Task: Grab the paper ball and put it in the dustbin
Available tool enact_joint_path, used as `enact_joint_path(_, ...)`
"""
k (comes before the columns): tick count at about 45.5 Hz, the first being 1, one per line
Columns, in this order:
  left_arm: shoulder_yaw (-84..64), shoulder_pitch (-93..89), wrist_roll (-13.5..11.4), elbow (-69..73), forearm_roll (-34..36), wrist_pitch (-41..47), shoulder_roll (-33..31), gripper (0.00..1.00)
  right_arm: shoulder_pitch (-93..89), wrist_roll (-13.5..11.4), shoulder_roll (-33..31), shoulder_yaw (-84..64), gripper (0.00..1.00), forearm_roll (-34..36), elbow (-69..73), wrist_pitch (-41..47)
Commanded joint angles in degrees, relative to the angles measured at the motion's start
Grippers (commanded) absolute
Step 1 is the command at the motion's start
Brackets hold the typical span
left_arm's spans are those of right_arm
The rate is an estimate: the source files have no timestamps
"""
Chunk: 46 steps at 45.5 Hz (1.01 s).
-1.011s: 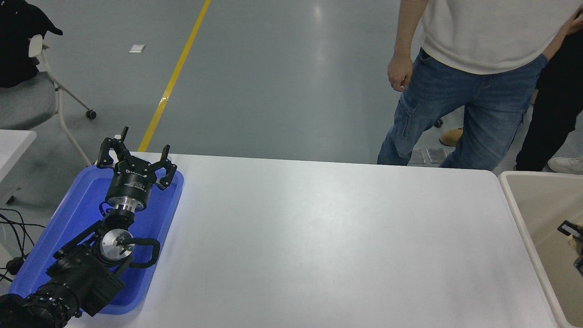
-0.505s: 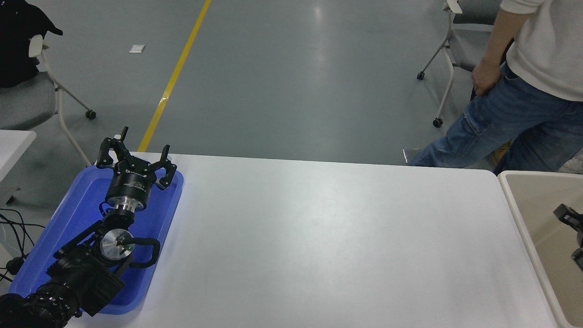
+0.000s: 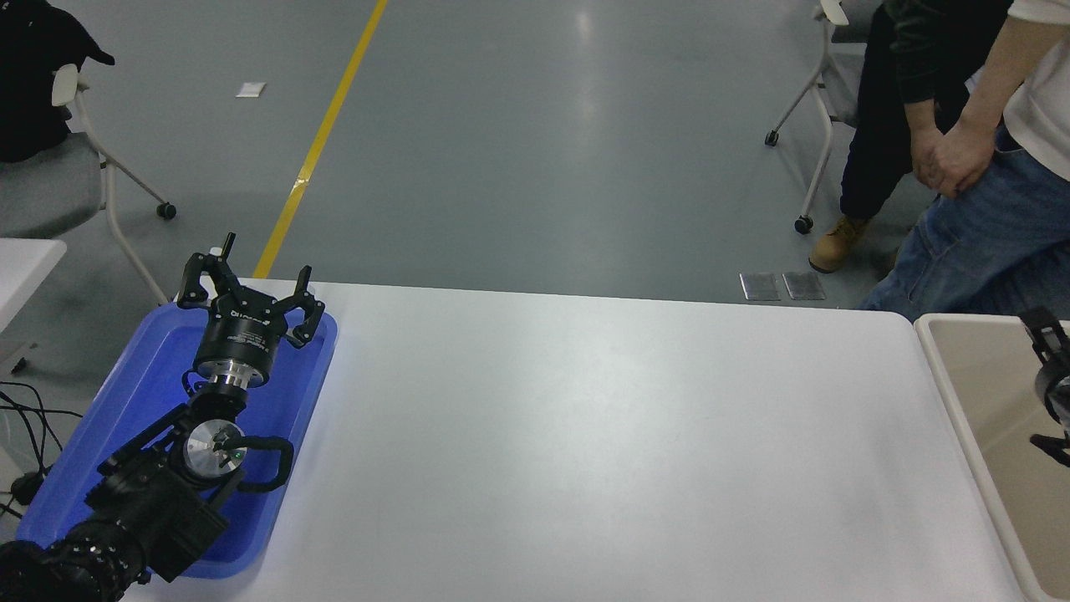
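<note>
At the right edge of the head view, the right gripper (image 3: 1052,376) hangs over the dustbin (image 3: 961,393); its fingers' spread cannot be told. No paper ball shows. The left gripper (image 3: 249,294) rests spread wide over the blue tray (image 3: 125,393).

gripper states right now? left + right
Left gripper: open, empty, parked over the blue tray.
Right gripper: at the frame's edge over the dustbin; open or shut cannot be told.

The right gripper (image 3: 1052,380) and dustbin (image 3: 949,368) are cut off by the right edge.
</note>
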Motion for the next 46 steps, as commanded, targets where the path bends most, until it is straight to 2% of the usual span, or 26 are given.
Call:
enact_joint_path(1,0.00,-0.01,0.00,0.01,0.04,0.01,0.00,1.00,-3.34,0.77,-2.96,31.42,1.00,-0.11,14.18,0.44)
enact_joint_path(7,0.00,-0.01,0.00,0.01,-0.05,0.01,0.00,1.00,-7.91,0.86,-1.91,47.87,1.00,-0.19,22.44,1.23)
enact_joint_path(15,0.00,-0.01,0.00,0.01,0.04,0.01,0.00,1.00,-11.17,0.95,-0.24,56.06,1.00,-0.19,29.83,4.13)
enact_joint_path(19,0.00,-0.01,0.00,0.01,0.04,0.01,0.00,1.00,-11.43,2.09,1.61,59.40,1.00,-0.19,30.27,4.83)
enact_joint_path(20,0.00,-0.01,0.00,0.01,-0.05,0.01,0.00,1.00,-11.43,2.61,2.05,60.01,1.00,-0.28,30.36,4.83)
enact_joint_path(24,0.00,-0.01,0.00,0.01,-0.05,0.01,0.00,1.00,-11.78,7.62,3.37,61.34,1.00,-0.72,30.97,5.10)
enact_joint_path(28,0.00,-0.01,0.00,0.01,-0.05,0.01,0.00,1.00,-12.40,13.41,4.33,61.25,1.00,-1.86,31.41,5.10)
enact_joint_path(32,0.00,-0.01,0.00,0.01,-0.05,0.01,0.00,1.00,-13.89,20.27,5.74,61.25,1.00,-3.00,31.41,5.10)
enact_joint_path(34,0.00,-0.01,0.00,0.01,-0.05,0.01,0.00,1.00,-14.68,22.56,6.70,60.99,1.00,-3.27,31.41,5.10)
enact_joint_path(36,0.00,-0.01,0.00,0.01,-0.05,0.01,0.00,1.00,-15.56,23.27,7.50,60.64,1.00,-3.36,31.33,5.18)
enact_joint_path(46,0.00,-0.01,0.00,0.01,-0.05,0.01,0.00,1.00,-20.74,23.19,12.59,60.11,1.00,-3.27,31.15,6.42)
